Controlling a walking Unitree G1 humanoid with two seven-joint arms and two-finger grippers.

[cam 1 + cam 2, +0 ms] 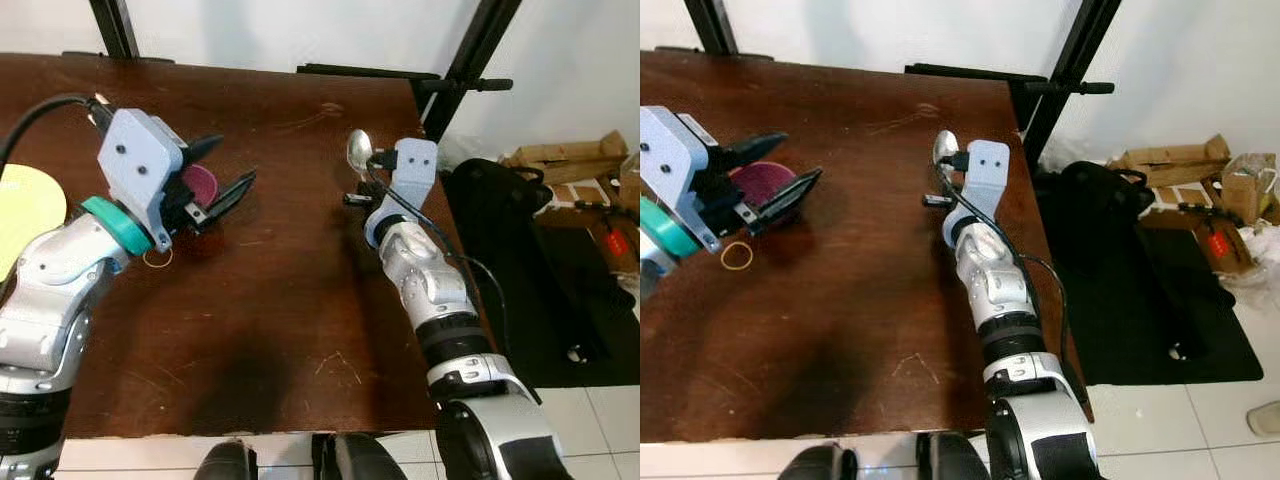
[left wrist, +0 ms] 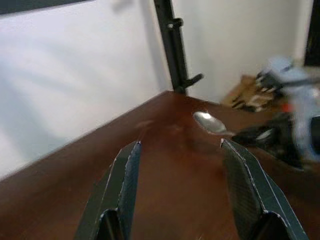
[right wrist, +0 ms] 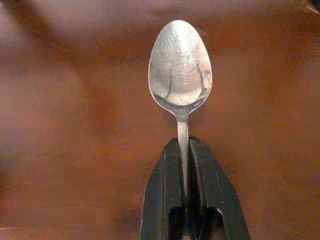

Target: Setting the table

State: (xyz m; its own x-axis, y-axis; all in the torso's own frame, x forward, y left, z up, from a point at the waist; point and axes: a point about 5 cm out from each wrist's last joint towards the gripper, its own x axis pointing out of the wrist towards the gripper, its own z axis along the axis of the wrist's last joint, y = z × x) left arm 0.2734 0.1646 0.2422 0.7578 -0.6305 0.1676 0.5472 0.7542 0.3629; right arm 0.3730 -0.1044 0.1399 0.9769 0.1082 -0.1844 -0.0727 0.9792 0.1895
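The right gripper is clenching the handle of a metal spoon, its two black fingers pressed together around the stem just below the bowl. In the left eye view the spoon is sitting in the upper middle of the frame, over the far right part of the dark wooden table, with its bowl pointing away from the robot. The bowl is hanging above the wood, not touching it.

The left gripper is hovering in the upper left of that frame, fingers spread apart and gripping nothing. Between and behind its fingers a round maroon object, possibly a coaster, is lying on the table. A rubber band is lying on the wood just below the gripper. A yellow plate is showing at the left edge of the frame. At the right, a black bag and cardboard boxes are lying on the floor beside the table.
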